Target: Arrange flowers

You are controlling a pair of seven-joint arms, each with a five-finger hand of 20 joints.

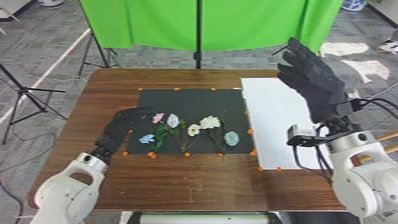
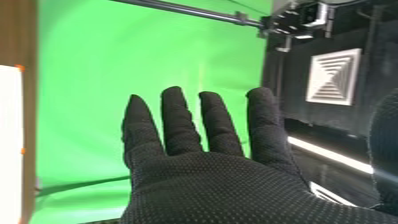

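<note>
Standing before green cloth (image 1: pixel 147 25): black pole (image 1: pixel 198 30)

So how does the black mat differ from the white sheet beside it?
The black mat is wide and nearly square; the white sheet is narrower and longer. The mat holds the flowers, while the sheet lies to its right. Both lie flat on the wooden table, with orange markers along their edges.

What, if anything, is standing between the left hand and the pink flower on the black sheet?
Nothing visible stands in the way. The left hand is at the left edge of the black sheet, and the pink flower lies just to its right.
</note>
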